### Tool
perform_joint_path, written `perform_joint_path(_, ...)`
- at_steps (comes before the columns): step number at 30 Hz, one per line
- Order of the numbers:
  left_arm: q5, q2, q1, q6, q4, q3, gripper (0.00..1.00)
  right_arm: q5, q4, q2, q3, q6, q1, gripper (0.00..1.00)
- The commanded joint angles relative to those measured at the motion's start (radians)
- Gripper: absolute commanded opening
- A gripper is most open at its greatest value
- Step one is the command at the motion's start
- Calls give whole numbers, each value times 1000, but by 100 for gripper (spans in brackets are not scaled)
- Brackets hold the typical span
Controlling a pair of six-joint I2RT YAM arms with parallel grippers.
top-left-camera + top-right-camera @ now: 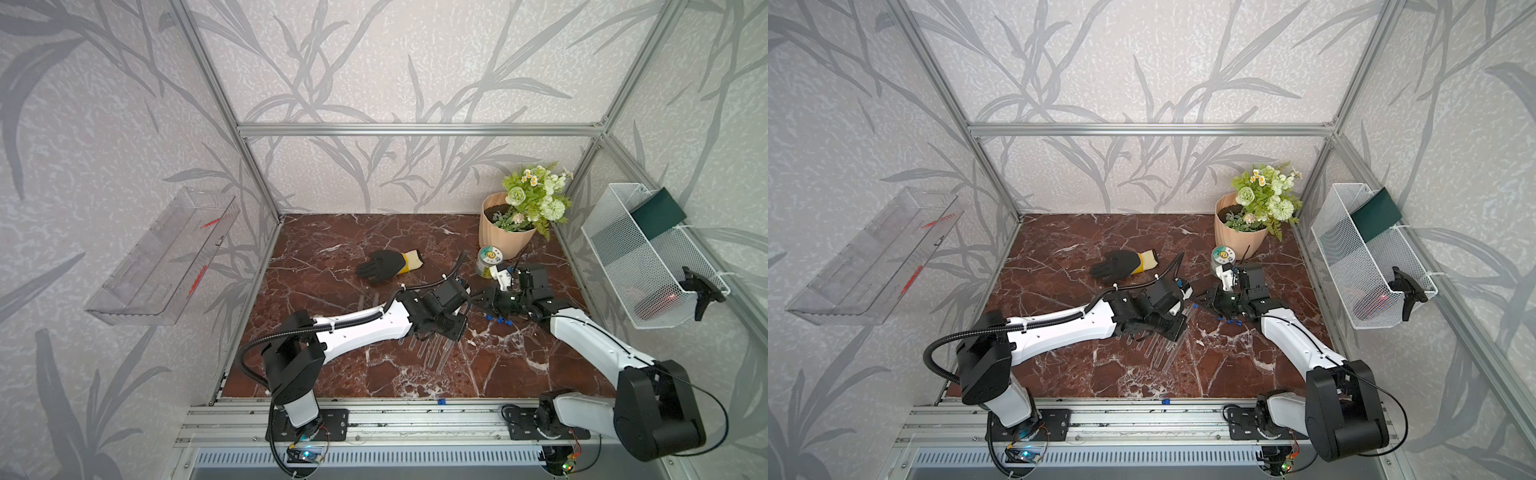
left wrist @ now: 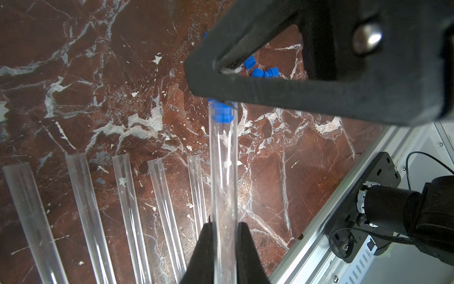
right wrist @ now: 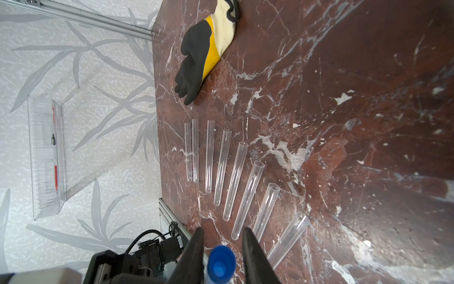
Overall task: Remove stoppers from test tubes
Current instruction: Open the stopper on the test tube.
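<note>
**Stopper removal on a bimanual tabletop.** The left gripper (image 2: 224, 228) pinches a long, thin, clear plastic tube, the held test tube (image 2: 223, 159), between its two black fingers. The grip is partway along the tube, above the red-brown, white-veined marble tabletop (image 1: 332, 257). A small, bright blue plastic cap, the seated stopper (image 2: 222, 114), sits in the tube's mouth.

In the right wrist view the right gripper (image 3: 223, 230) meets the seated stopper (image 3: 221, 263) end-on. Its fingers stand spread to either side of the cap, with a narrow gap showing on each side. In the left wrist view these fingers cover the cap's top.

Eight clear, unstoppered tubes, the empty test tubes (image 3: 235, 182), lie flat on the tabletop in a fan. The two nearest the glove lie side by side; the others are apart. In both top views the left arm partly hides them (image 1: 432, 353).

Several bright blue caps, the loose stoppers (image 2: 258, 72), lie clustered on the marble just beside the right gripper in both top views (image 1: 496, 320) (image 1: 1229, 321). One stray blue cap (image 1: 441, 401) rests on the front aluminium rail.

Behind the arms lie a black, yellow and cream work glove (image 1: 388, 264) and a small round jar (image 1: 489, 262). A peach pot of green-white artificial flowers (image 1: 503, 237) stands in the far corner.
</note>
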Motion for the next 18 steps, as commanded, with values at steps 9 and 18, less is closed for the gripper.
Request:
perform_joint_path(9, -16, -4, 7, -1, 24, 16, 6, -30, 30, 1, -21, 8, 5, 27)
perform_joint_path(18, -14, 1, 7, -3, 27, 19, 5, -29, 23, -8, -31, 4, 5, 24)
